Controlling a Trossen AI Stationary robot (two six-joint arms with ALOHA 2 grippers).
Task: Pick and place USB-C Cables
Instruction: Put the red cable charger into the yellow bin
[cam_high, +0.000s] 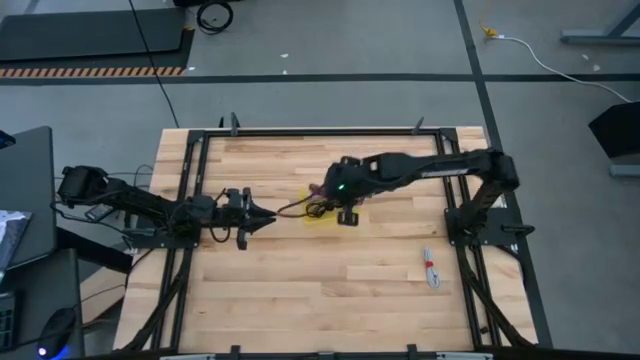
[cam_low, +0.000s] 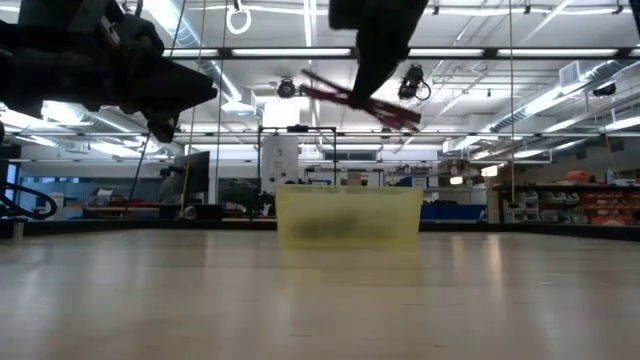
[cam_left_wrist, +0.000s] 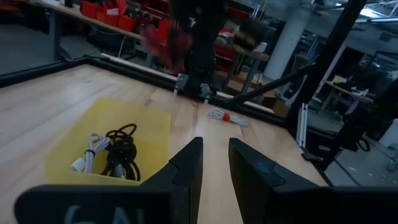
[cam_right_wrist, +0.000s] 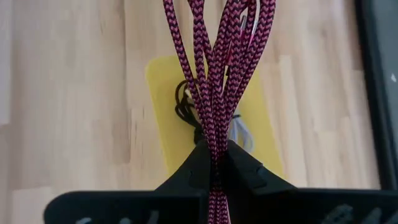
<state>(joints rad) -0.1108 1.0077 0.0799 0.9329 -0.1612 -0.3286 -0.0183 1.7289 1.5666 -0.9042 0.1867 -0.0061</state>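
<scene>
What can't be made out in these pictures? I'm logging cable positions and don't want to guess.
- Dark red cable: its loop ends run off the right wrist view's edge; the right gripper is shut on it above the yellow bin.
- Black cable and grey-silver cable: in the low view the bin's cloudy wall blurs them; in the high view the right arm covers the grey-silver one.
- White cable: too small for its connectors to show.
- Left gripper: empty, beside the bin.

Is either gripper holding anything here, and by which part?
The right gripper pinches the dark red cable where its loops gather, above the yellow tray. The left gripper holds nothing.
</scene>
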